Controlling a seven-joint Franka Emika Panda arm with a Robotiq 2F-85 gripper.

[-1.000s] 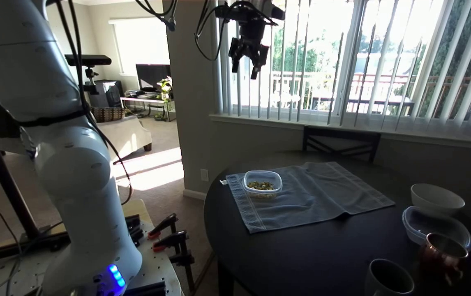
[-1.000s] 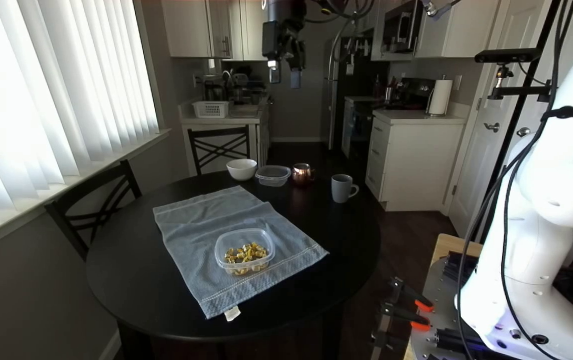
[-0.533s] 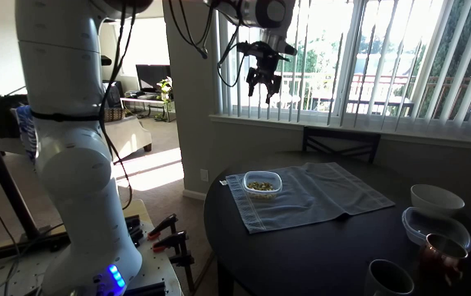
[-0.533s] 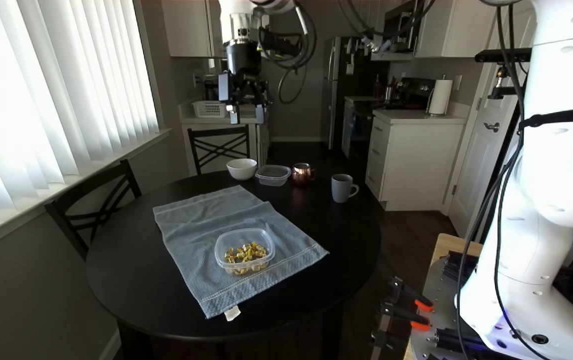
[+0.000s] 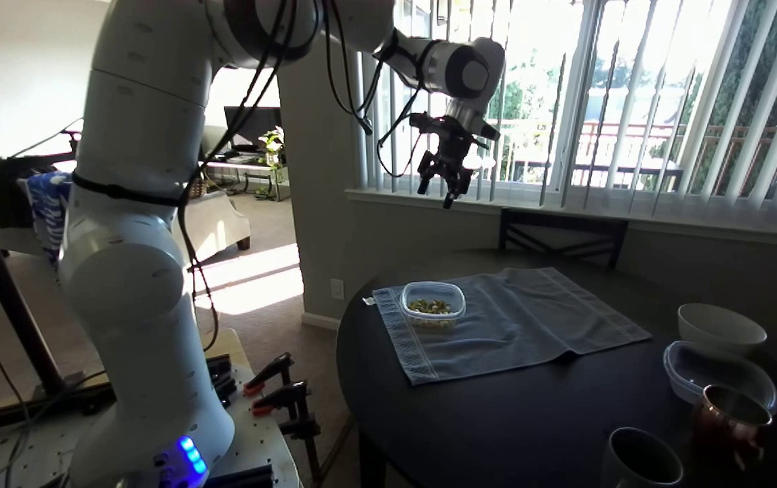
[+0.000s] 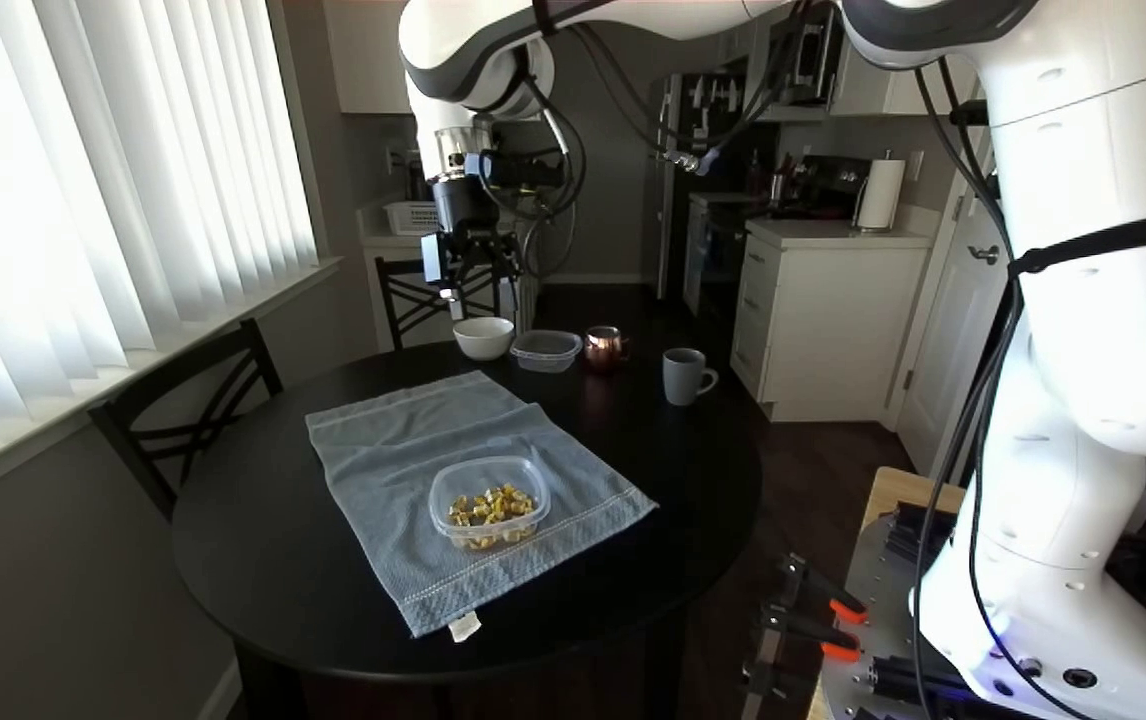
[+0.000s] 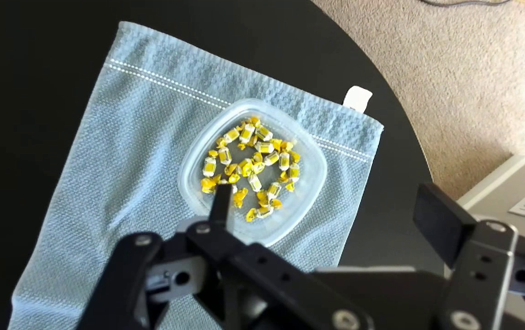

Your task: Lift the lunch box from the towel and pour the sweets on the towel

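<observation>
The lunch box, a small clear plastic container, stands upright on the towel near one end in both exterior views (image 5: 437,317) (image 6: 473,478) and the wrist view (image 7: 295,217). Several yellow wrapped sweets (image 5: 429,306) (image 6: 491,506) (image 7: 254,182) lie inside it. The blue-grey towel (image 5: 544,312) (image 6: 383,430) (image 7: 120,160) is spread on the dark table with slight folds. My gripper (image 5: 435,196) (image 6: 483,303) hangs open and empty, high above the lunch box and apart from it. In the wrist view, one finger of the gripper (image 7: 331,211) covers a lower part of the box.
A white bowl (image 5: 721,329) (image 6: 484,340), another clear container (image 5: 683,379) (image 6: 546,362), a copper mug (image 5: 731,434) (image 6: 603,350) and a grey mug (image 5: 639,468) (image 6: 683,377) stand beyond the towel. A chair (image 5: 565,234) stands by the table. The table's round edge lies close to the towel's tag.
The arm has reached outward and lowered, bringing the gripper down toward the table over the lunch box. The gripper stays open. The lunch box, sweets and towel have not moved.
</observation>
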